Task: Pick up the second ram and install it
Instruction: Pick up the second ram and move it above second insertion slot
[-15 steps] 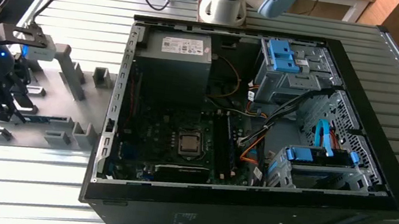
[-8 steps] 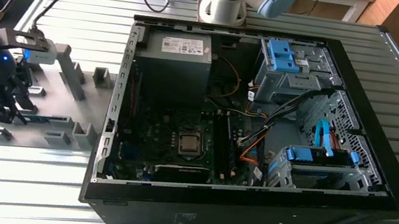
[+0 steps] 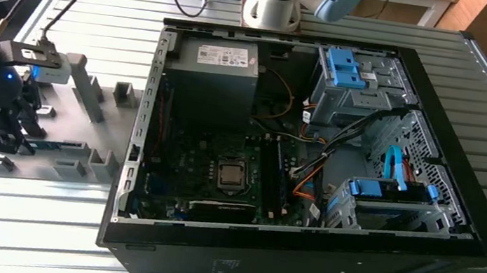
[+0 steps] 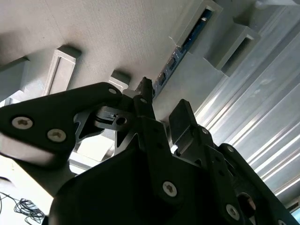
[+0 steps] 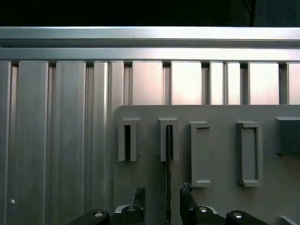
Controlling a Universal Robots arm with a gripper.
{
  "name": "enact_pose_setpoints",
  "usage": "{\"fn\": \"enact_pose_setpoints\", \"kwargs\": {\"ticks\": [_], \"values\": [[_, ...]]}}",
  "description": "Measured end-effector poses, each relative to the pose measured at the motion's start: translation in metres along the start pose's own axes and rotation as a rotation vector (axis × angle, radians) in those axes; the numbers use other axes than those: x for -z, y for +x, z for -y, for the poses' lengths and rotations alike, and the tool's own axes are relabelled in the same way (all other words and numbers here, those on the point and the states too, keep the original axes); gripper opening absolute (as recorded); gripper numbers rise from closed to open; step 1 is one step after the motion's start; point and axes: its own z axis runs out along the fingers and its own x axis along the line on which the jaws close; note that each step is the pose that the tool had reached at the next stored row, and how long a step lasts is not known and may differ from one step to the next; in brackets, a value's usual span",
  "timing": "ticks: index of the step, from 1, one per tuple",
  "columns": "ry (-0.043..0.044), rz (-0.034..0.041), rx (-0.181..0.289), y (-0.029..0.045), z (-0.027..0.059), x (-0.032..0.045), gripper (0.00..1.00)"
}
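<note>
Straddling the second ram [image 5: 168, 159] in its gray holder [image 5: 220, 197], the gripper [image 5: 163, 191] is hanging spread, not yet pinching it, leaving pickup and installation undone.

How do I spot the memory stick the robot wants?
On the exterior view's left, beside the open computer case, lies a grey holder plate. The second ram stands on edge there, within the open pincer. It alone is a thin blue-green strip; the brackets around are plain grey.

The second ram [image 5: 168, 178] stands slotted in the plate [image 5: 222, 154].
</note>
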Motion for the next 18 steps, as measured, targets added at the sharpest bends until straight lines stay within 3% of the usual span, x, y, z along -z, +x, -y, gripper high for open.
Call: {"fn": "enact_pose_setpoints", "kwargs": {"ticks": [3, 4, 18], "values": [[0.0002, 0.0002, 0.000, 0.0000, 0.0000, -0.0008, 0.41], [0.0001, 0.0001, 0.000, 0.0000, -0.0001, -0.0011, 0.34], [0.0003, 0.0002, 0.000, -0.0071, -0.0046, -0.0074, 0.33]]}}
